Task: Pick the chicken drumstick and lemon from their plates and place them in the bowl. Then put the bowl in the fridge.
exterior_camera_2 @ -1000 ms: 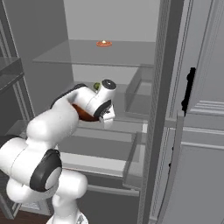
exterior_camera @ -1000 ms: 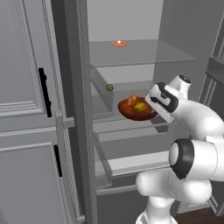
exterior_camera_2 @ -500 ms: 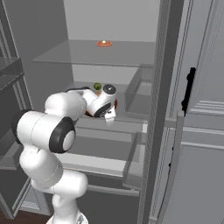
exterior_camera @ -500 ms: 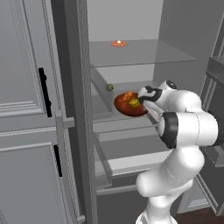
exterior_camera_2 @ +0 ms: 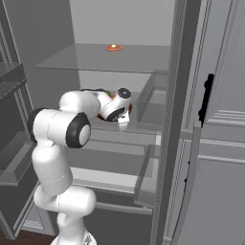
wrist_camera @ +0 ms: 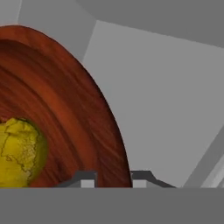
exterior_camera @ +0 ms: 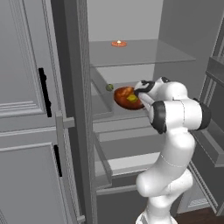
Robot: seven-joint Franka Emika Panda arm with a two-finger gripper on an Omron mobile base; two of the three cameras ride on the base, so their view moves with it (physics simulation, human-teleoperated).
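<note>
Your claw (wrist_camera: 113, 177) stays clamped on the bowl (exterior_camera: 127, 97) rim and has carried it deeper into the fridge (exterior_camera: 131, 57). The lemon (wrist_camera: 19, 151) rides inside, just left of the fingertips; setting down seems next.

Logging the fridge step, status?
Claw shut on bowl rim, bowl inside fridge over middle shelf. Lemon in bowl. Small green fruit beside bowl.
</note>
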